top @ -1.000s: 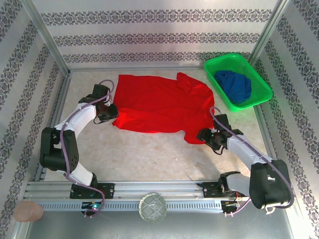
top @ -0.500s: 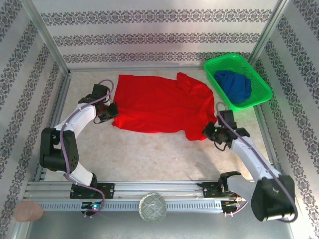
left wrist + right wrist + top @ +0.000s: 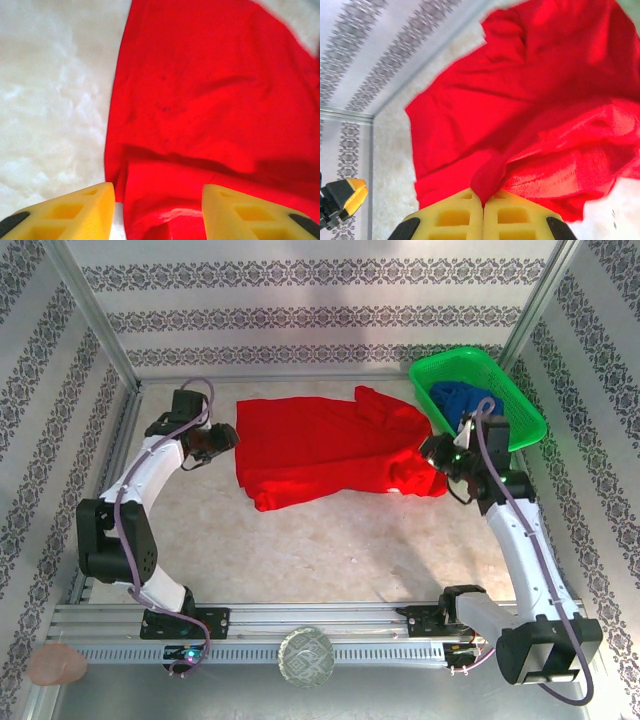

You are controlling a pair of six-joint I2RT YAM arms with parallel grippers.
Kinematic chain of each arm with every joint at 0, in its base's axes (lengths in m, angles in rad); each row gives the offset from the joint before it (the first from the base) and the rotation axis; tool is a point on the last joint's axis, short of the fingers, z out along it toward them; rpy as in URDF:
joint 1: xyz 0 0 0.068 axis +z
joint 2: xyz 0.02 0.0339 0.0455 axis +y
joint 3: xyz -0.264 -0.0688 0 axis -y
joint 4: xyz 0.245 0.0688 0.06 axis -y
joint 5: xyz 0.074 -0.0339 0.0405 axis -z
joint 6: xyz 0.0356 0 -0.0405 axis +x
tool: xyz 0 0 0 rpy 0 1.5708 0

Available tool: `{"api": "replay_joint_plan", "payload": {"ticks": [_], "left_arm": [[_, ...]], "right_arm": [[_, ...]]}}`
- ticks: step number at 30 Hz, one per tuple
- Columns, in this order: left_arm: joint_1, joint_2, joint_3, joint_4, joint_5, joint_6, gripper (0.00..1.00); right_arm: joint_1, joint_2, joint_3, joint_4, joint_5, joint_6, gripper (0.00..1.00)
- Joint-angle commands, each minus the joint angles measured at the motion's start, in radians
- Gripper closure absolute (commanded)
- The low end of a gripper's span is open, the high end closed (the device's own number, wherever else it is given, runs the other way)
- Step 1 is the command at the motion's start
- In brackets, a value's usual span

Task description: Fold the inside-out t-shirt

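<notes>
Raised toward the green plastic basket, the right gripper is clamped on a fold of the soft, wrinkled red t-shirt. The shirt is spread lengthwise left to right on the pale mottled table. The left gripper is held part-open just beside the shirt's left edge. The cell is enclosed by pattern-striped walls.

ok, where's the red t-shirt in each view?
Top external: t-shirt centre-back of table, between the arms.
Left wrist: t-shirt centre and right, bare table left.
Right wrist: t-shirt centre-right, pinched in right gripper at bottom.
Shared landmark: left gripper at the t-shirt's left edge.
</notes>
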Motion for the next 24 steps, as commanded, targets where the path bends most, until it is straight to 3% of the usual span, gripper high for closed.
{"api": "replay_joint_plan", "payload": {"ticks": [1, 8, 13, 24], "left_arm": [[-0.082, 0.008, -0.06, -0.056, -0.008, -0.045, 0.46], [-0.25, -0.034, -0.197, -0.064, -0.201, -0.183, 0.35], [-0.27, -0.053, -0.226, -0.043, -0.285, -0.241, 0.34], [-0.269, 0.066, -0.195, 0.071, -0.229, -0.237, 0.31]], "right_arm": [[-0.002, -0.067, -0.114, -0.019, 0.004, 0.028, 1.0], [-0.002, -0.145, -0.265, -0.012, 0.018, 0.056, 1.0], [-0.003, -0.147, -0.273, -0.015, 0.018, 0.051, 1.0], [-0.003, -0.142, -0.257, -0.021, 0.019, 0.045, 1.0]]}}
